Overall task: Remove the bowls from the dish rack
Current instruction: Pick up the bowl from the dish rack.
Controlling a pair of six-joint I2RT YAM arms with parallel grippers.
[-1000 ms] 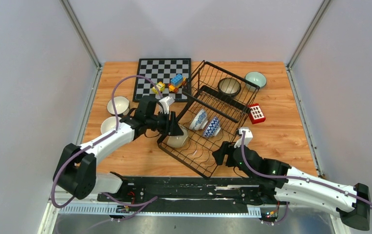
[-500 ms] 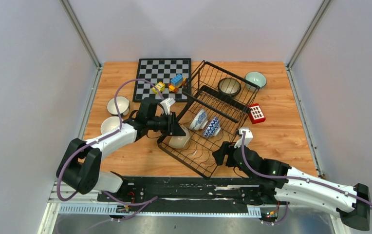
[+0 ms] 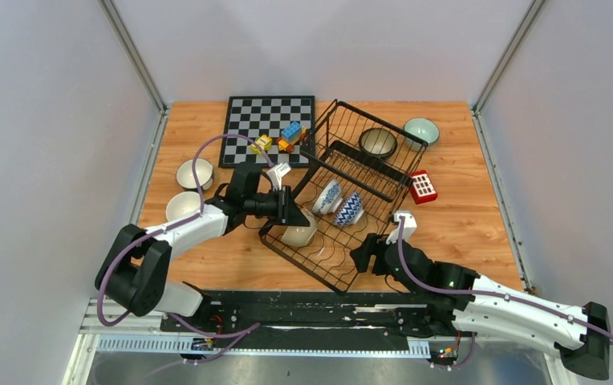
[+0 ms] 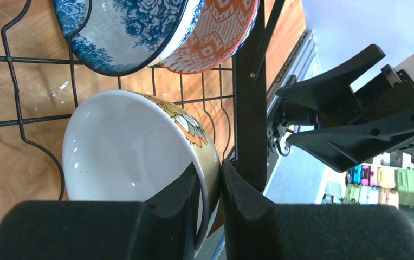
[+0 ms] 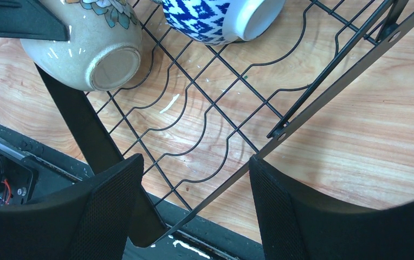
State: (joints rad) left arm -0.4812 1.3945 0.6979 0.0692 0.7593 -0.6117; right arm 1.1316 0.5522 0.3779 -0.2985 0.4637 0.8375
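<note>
- Far-left round white-inside ceramic bowl [image 3: 195, 172] and a second white-inside ceramic bowl [image 3: 181, 205] sit upright on the wooden surface [image 3: 468, 228], outside the rack.
- Left gripper [image 3: 291, 210] is clamped on the rim of the beige flower-patterned ceramic bowl [image 3: 298, 233]. In the wrist view, one finger [image 4: 180, 197] is inside the rim and the other is outside.
- The beige bowl lies tipped on its side in the near-left corner of the rectangular black wire dish rack [image 3: 383, 188], touching its grid floor.
- Black-and-white chessboard [image 3: 269, 119] lies far left of the rack, with coloured toy blocks [image 3: 290, 133] on its right edge.
- Two blue-and-white patterned bowls [image 3: 338, 200] lean side by side mid-rack.
- Dark round bowl [image 3: 378, 142] sits upright in the rack's far end.
- Right gripper [image 5: 194, 165] has its jaws apart at the rack's near corner. The rack's rim wire runs between them, and they grip nothing.
- Red block with white squares [image 3: 423, 187] lies just beside the rack's right side.
- Pale mint ceramic bowl [image 3: 421, 130] sits upright on the surface, beyond the rack's far-right corner.
</note>
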